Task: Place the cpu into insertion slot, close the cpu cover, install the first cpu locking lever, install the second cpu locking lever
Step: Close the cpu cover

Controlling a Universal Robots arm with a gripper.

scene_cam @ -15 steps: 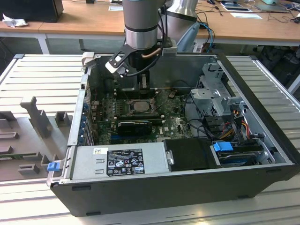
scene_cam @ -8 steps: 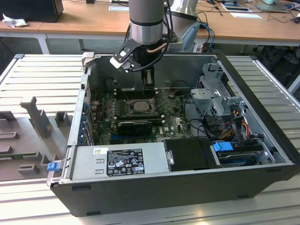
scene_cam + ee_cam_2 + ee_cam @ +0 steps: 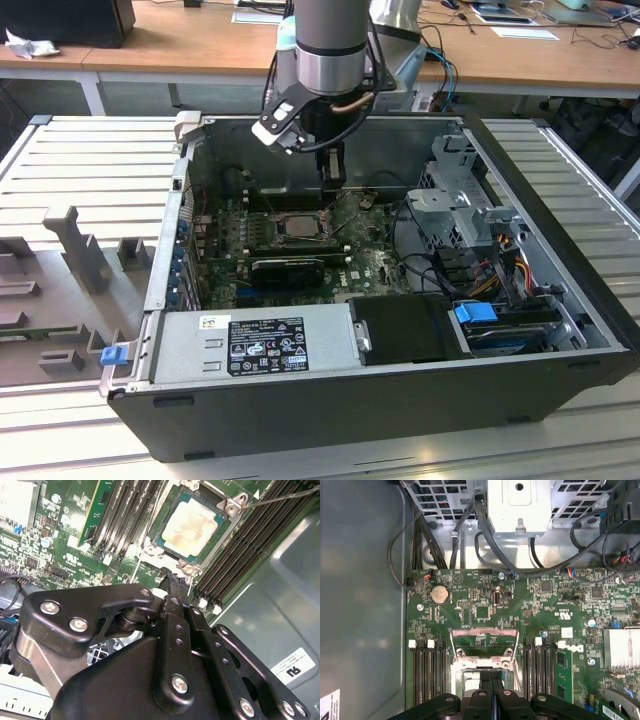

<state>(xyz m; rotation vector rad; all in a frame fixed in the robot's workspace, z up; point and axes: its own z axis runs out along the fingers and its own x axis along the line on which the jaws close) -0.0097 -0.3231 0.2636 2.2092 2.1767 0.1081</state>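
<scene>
The cpu [image 3: 192, 522] lies flat in the insertion slot [image 3: 222, 530], pale metal face up; in the exterior view the cpu [image 3: 297, 225] sits mid-motherboard. The cpu cover [image 3: 482, 631] stands open, tilted back from the socket, with green board showing through its window. My gripper [image 3: 492, 680] is shut with nothing visible between its fingers. It hangs over the socket's edge on the cover's side, as the gripper [image 3: 175, 580] also shows in the second wrist view and the gripper [image 3: 330, 195] in the exterior view. A thin lever rod [image 3: 280, 497] sticks out past the socket corner.
The open computer case [image 3: 150, 290] walls the work in. A power supply [image 3: 255, 340] lies along the front, a drive cage [image 3: 465, 190] with cables [image 3: 470, 540] at the exterior view's right. Memory slots [image 3: 240, 555] flank the socket, and a green card [image 3: 288, 268] with black chips stands just in front of it.
</scene>
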